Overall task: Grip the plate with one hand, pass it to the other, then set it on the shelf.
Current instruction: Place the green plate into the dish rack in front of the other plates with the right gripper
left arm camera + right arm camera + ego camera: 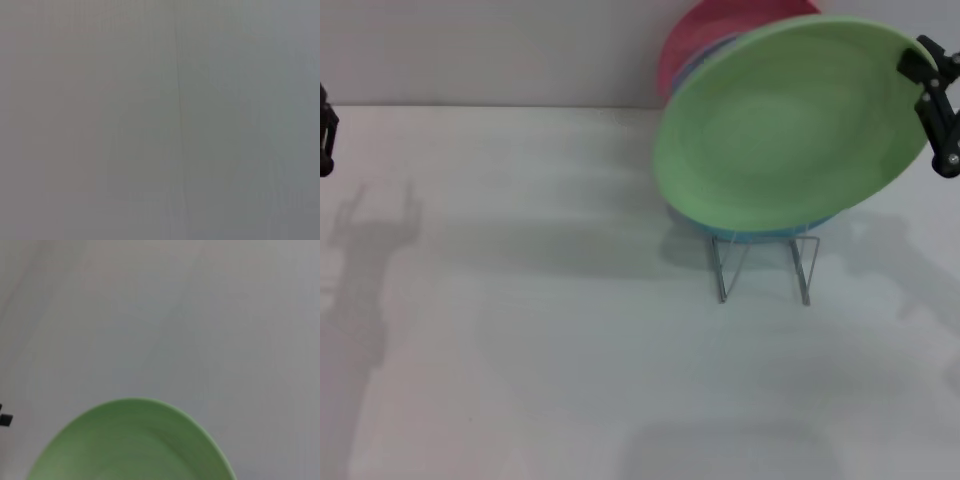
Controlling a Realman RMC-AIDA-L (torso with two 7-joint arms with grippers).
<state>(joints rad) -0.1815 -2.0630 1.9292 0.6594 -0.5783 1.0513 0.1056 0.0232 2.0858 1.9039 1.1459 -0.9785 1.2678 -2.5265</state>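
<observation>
The light green plate (790, 125) is tilted upright at the back right, just above the silver wire rack (763, 265). My right gripper (927, 90), black, is at the plate's right rim and shut on it. The plate hides most of the rack's upper part. The plate's rim also fills the lower part of the right wrist view (135, 445). My left gripper (325, 130) shows only as a black piece at the far left edge, far from the plate. The left wrist view shows only a bare grey surface.
A turquoise plate (760, 232) and a pink-red plate (695, 40) stand behind the green one, over the rack. The white table (520, 300) stretches left and front of the rack. A wall runs along the back.
</observation>
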